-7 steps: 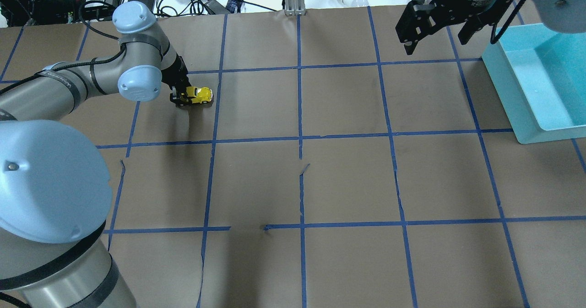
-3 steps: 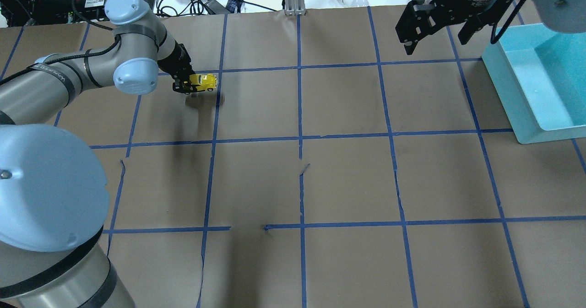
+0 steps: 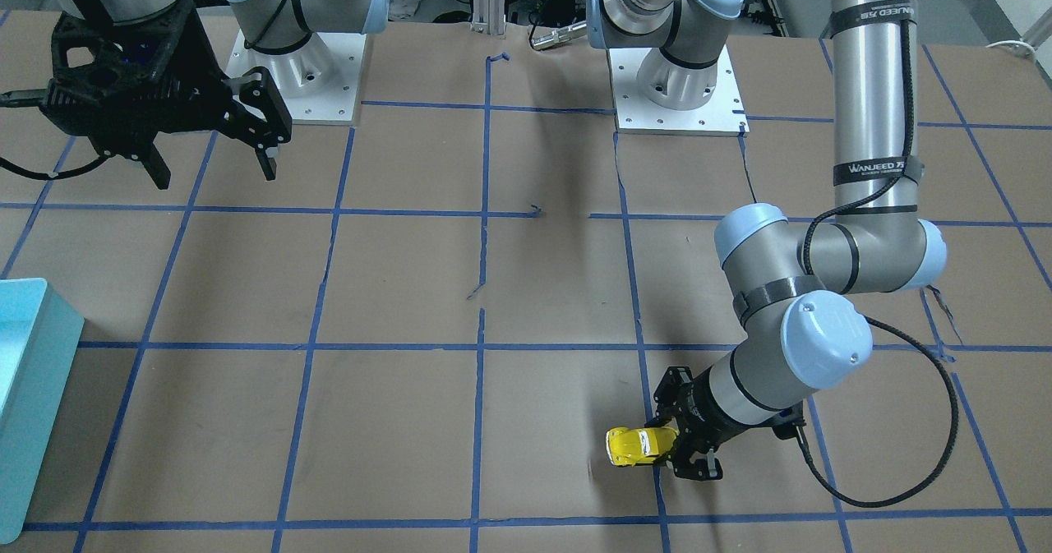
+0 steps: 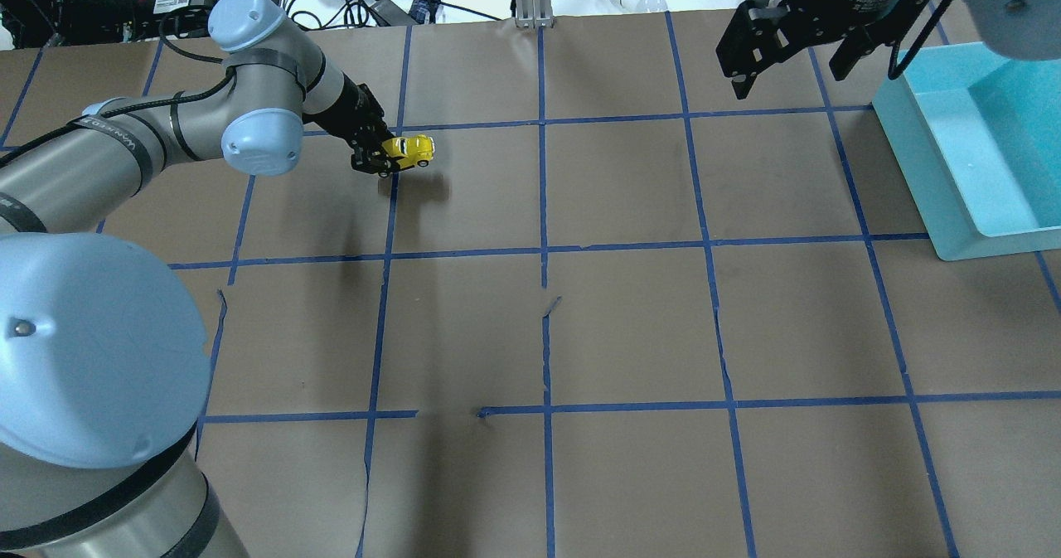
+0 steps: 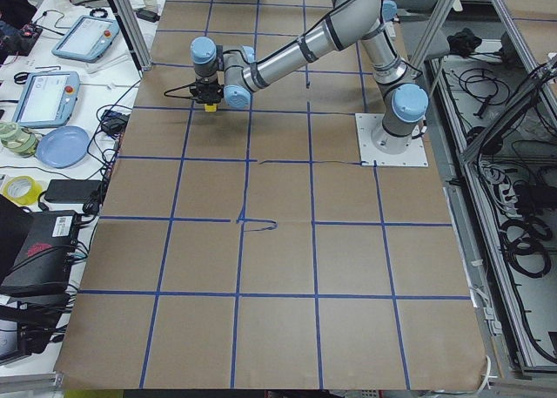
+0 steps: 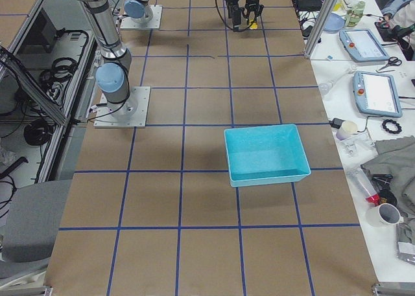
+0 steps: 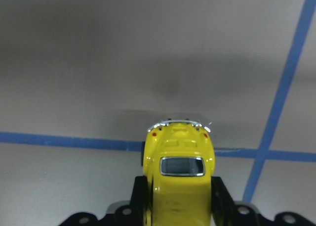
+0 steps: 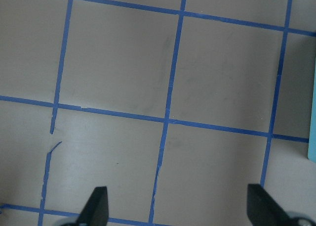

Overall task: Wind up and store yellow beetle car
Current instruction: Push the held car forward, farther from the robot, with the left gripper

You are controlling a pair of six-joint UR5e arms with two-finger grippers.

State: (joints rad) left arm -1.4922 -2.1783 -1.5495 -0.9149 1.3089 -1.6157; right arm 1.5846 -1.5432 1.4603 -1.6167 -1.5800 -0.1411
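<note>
While the left gripper (image 4: 383,157) pinches the yellow beetle car (image 4: 412,149) — jutting beyond its fingertips — the right gripper (image 4: 786,80) gapes empty.

- A small, glossy yellow beetle car (image 4: 408,151) sits in the upper left of the overhead view, raised and level, with red tail lights and rear window outermost and its shadow just below.
- An open-topped rectangular teal bin (image 4: 928,177) stands at the upper right edge, well apart from the car.

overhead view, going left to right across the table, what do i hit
left gripper → yellow beetle car held in its jaws → right gripper, jaws open → teal bin
</note>
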